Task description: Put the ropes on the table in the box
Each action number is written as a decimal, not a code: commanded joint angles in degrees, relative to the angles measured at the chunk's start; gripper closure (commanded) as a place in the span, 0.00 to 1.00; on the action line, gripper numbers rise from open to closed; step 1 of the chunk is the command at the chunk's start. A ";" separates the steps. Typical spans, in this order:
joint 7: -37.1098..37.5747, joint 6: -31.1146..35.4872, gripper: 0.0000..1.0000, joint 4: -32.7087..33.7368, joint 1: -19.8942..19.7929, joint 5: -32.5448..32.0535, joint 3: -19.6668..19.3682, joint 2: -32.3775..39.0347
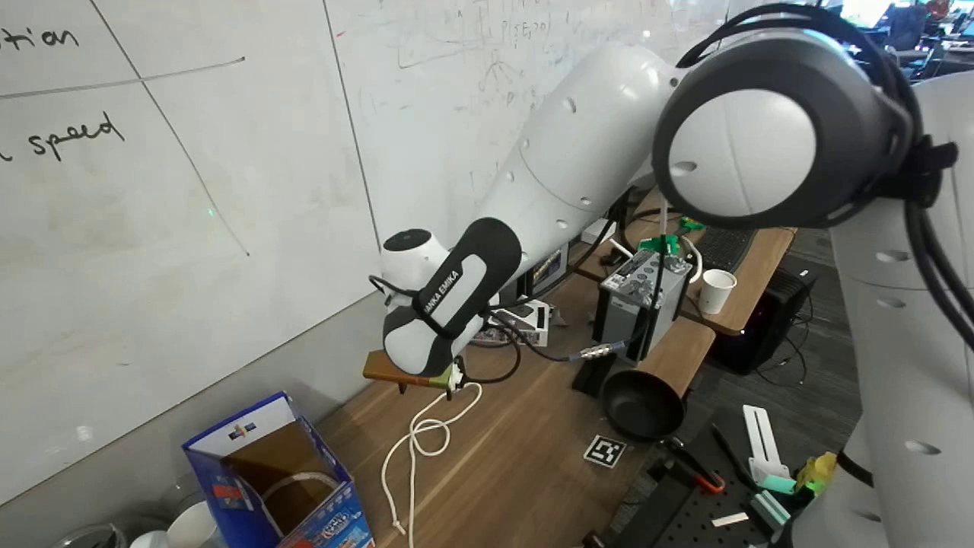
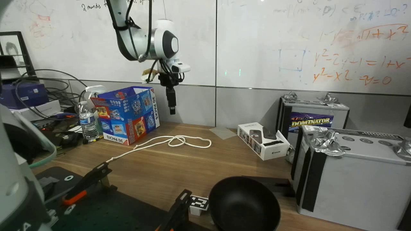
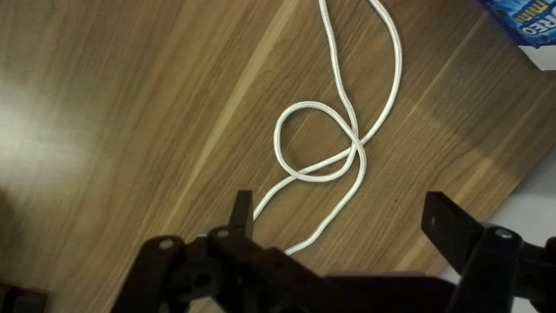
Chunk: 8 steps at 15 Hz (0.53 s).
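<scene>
A white rope lies in loose loops on the brown table (image 1: 517, 457), seen in an exterior view (image 1: 413, 435), in an exterior view (image 2: 205, 147) and in the wrist view (image 3: 357, 143). The blue box (image 1: 331, 525) stands open beside it; it also shows in an exterior view (image 2: 136, 107) and at the wrist view's top right corner (image 3: 527, 19). A white cord (image 1: 300, 477) lies inside the box. My gripper (image 3: 339, 206) is open and empty, above the table; it points down right of the box in an exterior view (image 2: 172, 107). The left finger hides part of the rope.
A black pan (image 2: 244, 205) and a printed marker block (image 2: 199, 203) are at the near edge. A white-and-black printed box (image 2: 263, 142) and grey batteries (image 2: 346, 183) stand right. A water bottle (image 2: 88, 123) and white cups (image 1: 196, 527) stand by the box. A whiteboard (image 1: 190, 228) backs the table.
</scene>
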 commanded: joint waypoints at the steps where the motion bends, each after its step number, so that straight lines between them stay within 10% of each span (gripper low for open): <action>1: -1.76 2.77 0.00 4.78 0.51 3.38 -0.70 6.12; 8: -3.57 1.58 0.00 12.71 1.04 7.64 -0.17 15.21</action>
